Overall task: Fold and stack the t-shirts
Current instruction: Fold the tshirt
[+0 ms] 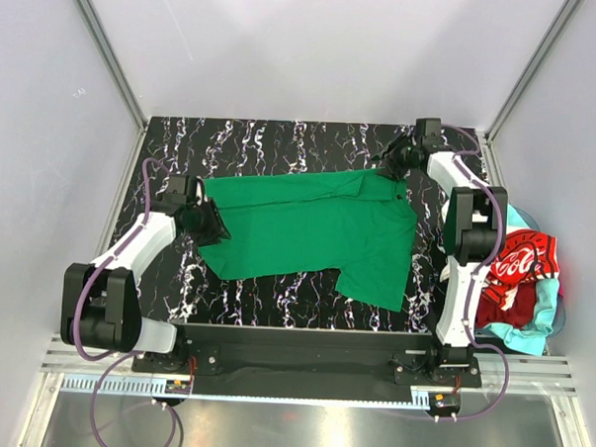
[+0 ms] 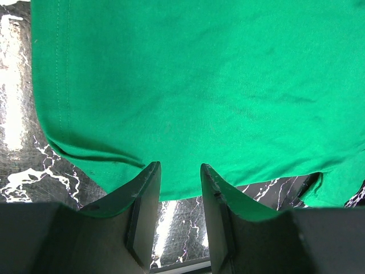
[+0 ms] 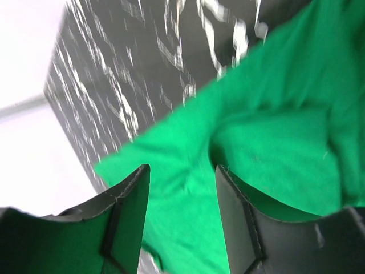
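Sideways, green t-shirt (image 1: 318, 229), hem left, sleeves right

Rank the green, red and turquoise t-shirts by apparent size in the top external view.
1. green t-shirt, spread flat
2. red t-shirt, bunched
3. turquoise t-shirt, only edges showing
Piled ones partly hidden: 2 versus 3 unsure.

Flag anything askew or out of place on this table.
The green t-shirt lies skewed across the table, wrinkled, its far right corner bunched. The red shirt and turquoise shirt sit in a loose heap off the table's right edge.
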Available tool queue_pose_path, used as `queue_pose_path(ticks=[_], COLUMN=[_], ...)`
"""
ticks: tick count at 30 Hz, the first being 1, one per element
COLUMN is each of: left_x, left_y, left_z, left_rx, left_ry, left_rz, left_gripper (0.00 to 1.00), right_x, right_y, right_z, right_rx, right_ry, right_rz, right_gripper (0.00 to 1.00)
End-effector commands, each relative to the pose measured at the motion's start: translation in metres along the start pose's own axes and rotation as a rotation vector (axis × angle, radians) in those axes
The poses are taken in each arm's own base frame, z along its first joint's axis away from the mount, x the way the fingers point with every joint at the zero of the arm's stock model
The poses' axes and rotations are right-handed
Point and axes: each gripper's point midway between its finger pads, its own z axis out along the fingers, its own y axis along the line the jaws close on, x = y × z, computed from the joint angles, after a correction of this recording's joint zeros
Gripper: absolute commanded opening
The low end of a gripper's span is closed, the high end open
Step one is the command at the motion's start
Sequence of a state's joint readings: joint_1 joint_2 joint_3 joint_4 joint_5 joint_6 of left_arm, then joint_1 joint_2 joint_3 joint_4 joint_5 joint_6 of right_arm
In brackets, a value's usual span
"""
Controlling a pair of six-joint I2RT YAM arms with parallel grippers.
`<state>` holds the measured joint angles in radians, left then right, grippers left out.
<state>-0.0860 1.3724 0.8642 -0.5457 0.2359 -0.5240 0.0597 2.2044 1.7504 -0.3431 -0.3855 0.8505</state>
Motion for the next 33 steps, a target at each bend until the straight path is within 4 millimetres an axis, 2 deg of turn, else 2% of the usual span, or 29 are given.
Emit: queue_pose_path(ticks=[1,5,14,17,22,33], left_x=[-0.017,-0.016,-0.017,-0.019,-0.017,-0.017], left_y=[-0.011,-0.013,-0.013,-0.013,-0.013,-0.012], left_z=[-0.003,-0.001,-0.003,-0.004,-0.002,0.000], left_rx=[0.040,0.046,0.043,0.046,0.045,0.049], left_ry=[-0.043,-0.025,-0.027,-0.031,-0.025,-0.021], left_rz=[0.008,0.002,0.007,0.007,0.003,-0.006], left_gripper=[0.39,0.39,0.39,0.39,0.39,0.39], right_x=[0.029,0.046,0.064,0.063,0.067,0.079], right_y=[0.028,0.015,-0.010,-0.017,-0.017,0.000], right_z=[-0.024,-0.011,0.013,0.016,0.022,0.024], right_rx=[-0.116,-0.079,-0.078,-0.065,-0.091,-0.147], right_ry=[0.099,0.155,0.252,0.252,0.280,0.303], right_rz=[-0.103,-0.152,-0.249,-0.276,-0.286,-0.252], right_gripper=[0.57,0.58,0.60,0.60,0.60,0.53])
